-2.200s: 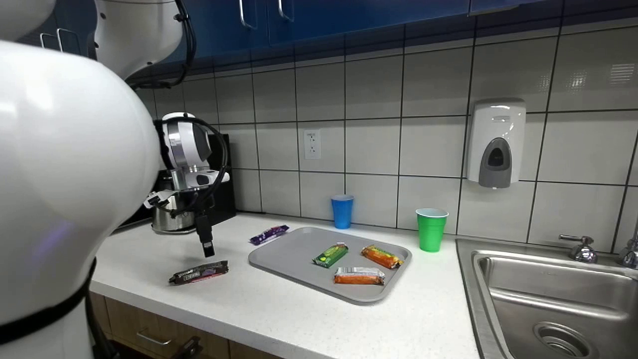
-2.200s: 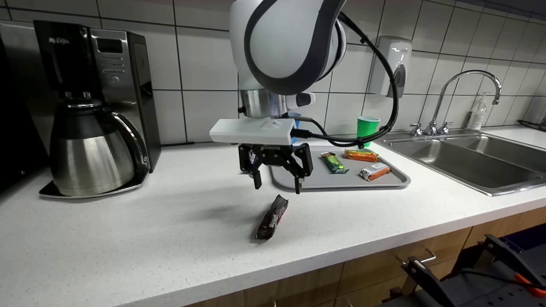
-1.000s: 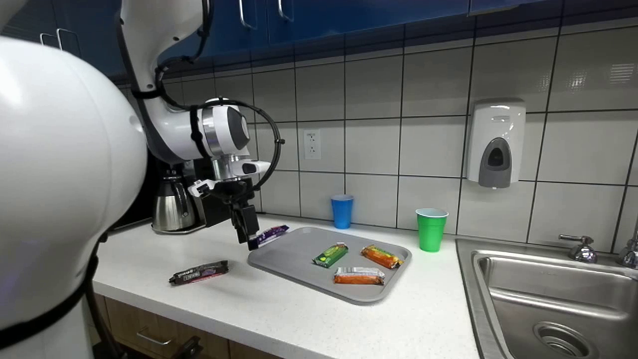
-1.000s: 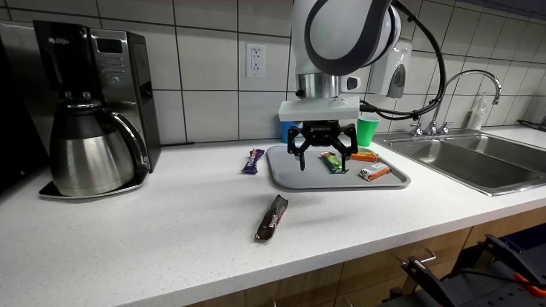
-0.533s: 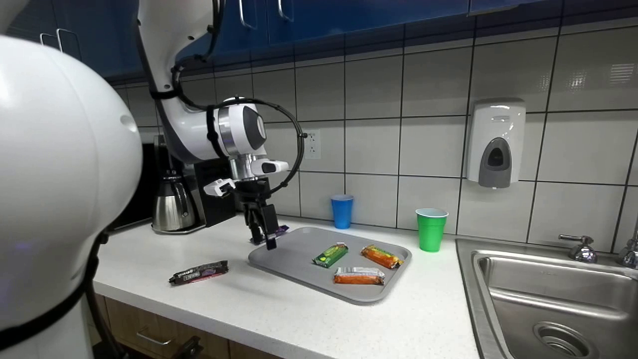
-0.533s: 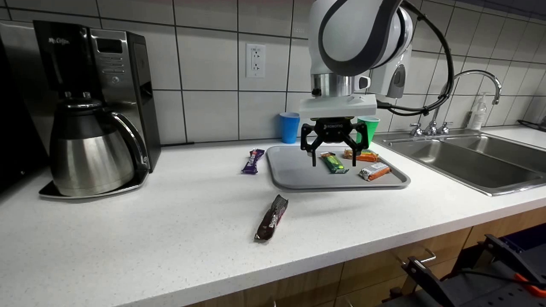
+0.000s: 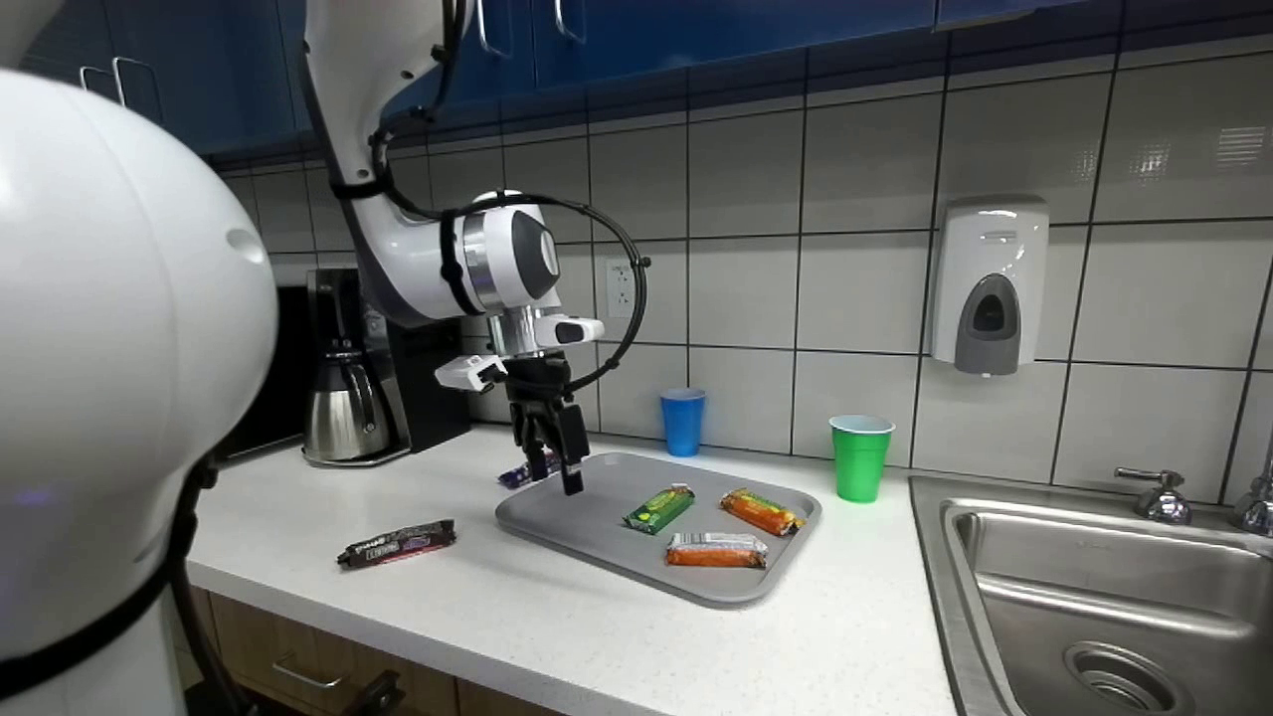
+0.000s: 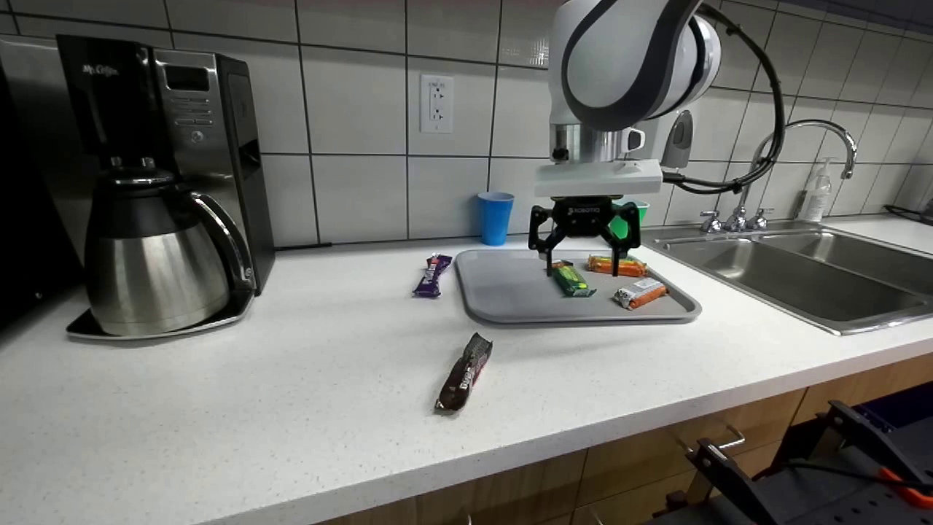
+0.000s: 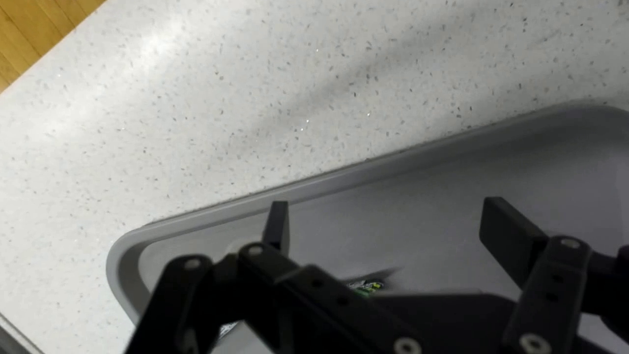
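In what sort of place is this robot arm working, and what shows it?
Most likely a kitchen: a metal sink, a coffee maker and blue cupboards overhead show it. Whether it belongs to a home or a workplace, I cannot tell.

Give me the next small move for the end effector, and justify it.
I'd probably shift the end effector a little across the tray, toward the green-wrapped bar, before any lowering: its jaws stand open with nothing between them, and the wrist view shows only a bit of that bar, lower in the picture than the fingertips.
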Controlling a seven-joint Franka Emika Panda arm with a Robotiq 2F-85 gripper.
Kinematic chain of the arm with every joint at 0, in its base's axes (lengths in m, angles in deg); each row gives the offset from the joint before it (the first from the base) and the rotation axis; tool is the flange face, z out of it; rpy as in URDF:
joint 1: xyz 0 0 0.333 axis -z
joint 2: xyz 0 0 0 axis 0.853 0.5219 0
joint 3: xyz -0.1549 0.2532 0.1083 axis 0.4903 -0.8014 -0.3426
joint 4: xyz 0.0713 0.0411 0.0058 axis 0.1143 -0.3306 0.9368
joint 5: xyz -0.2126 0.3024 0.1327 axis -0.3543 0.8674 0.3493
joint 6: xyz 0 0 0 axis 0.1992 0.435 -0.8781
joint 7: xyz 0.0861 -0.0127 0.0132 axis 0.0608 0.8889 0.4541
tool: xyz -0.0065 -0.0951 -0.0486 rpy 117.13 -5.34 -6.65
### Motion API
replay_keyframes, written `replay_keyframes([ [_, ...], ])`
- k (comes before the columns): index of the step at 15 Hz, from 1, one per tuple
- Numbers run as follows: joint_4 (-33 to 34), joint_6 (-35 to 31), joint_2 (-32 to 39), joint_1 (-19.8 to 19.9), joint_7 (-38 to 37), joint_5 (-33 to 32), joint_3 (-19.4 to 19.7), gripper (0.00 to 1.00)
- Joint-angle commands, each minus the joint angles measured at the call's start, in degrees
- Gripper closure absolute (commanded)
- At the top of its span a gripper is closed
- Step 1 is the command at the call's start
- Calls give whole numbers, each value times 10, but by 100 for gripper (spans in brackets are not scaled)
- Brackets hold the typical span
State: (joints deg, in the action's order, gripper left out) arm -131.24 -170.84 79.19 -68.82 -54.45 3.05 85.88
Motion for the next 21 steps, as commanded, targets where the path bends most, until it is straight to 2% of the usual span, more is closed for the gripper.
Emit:
replay_keyframes([
  [1,18,-13,15,12,23,-12,7,0],
  [21,160,-23,151,8,40,4,78,0],
])
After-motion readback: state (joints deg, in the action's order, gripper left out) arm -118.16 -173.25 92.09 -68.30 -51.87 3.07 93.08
